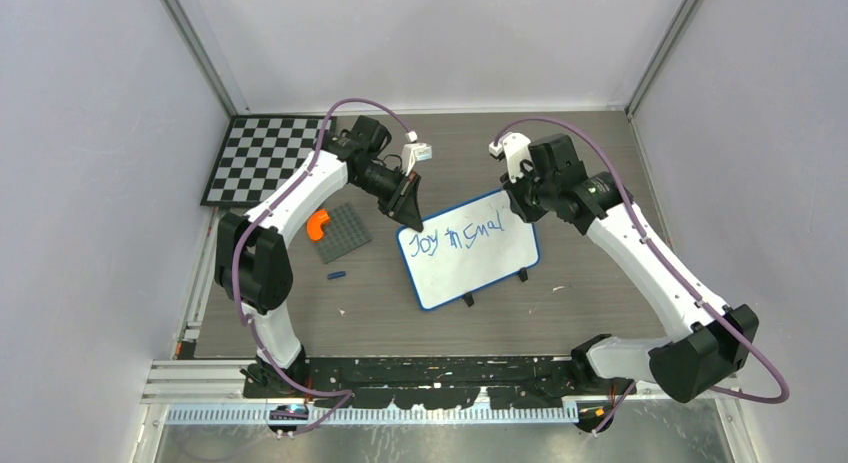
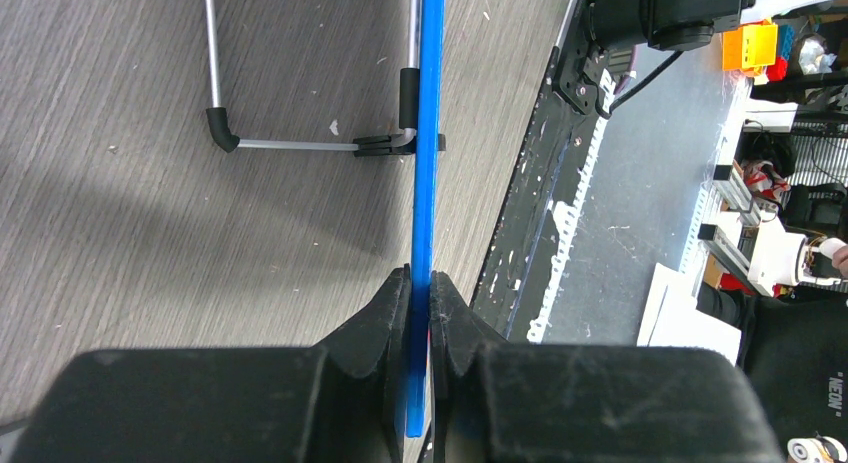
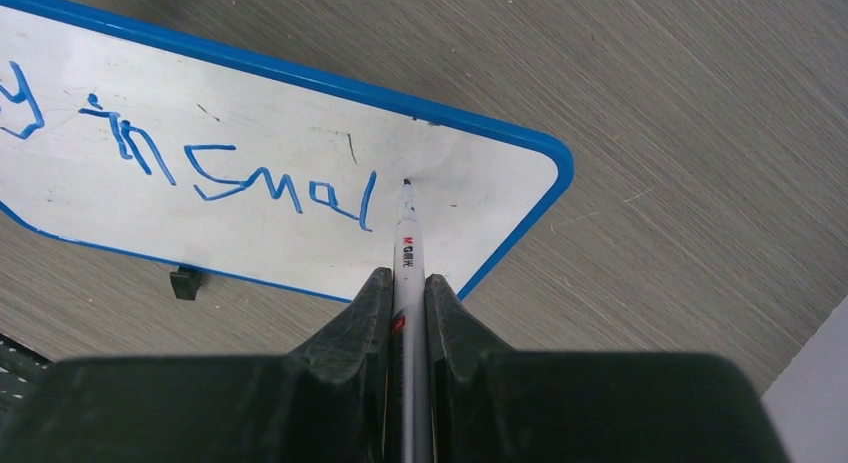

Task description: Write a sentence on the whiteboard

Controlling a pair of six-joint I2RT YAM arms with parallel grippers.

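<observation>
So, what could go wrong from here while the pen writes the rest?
1. The pen tip is near the frame of the board, so little white space remains after the writing; the next letters may run onto the frame.
2. The left end effector pinches only the thin frame edge; pen pressure might shift the board.

Left arm (image 1: 290,198) arches up from its base and reaches in toward the middle, wrist tipped down. Left gripper (image 2: 420,283) is clamped tight, a finger on each side of the board (image 2: 430,133) edge. Right arm (image 1: 640,243) comes in from the right, elbow folded back near its base, wrist angled down. Right gripper (image 3: 405,278) is closed on the marker (image 3: 408,243), jaws snug around the barrel.
</observation>
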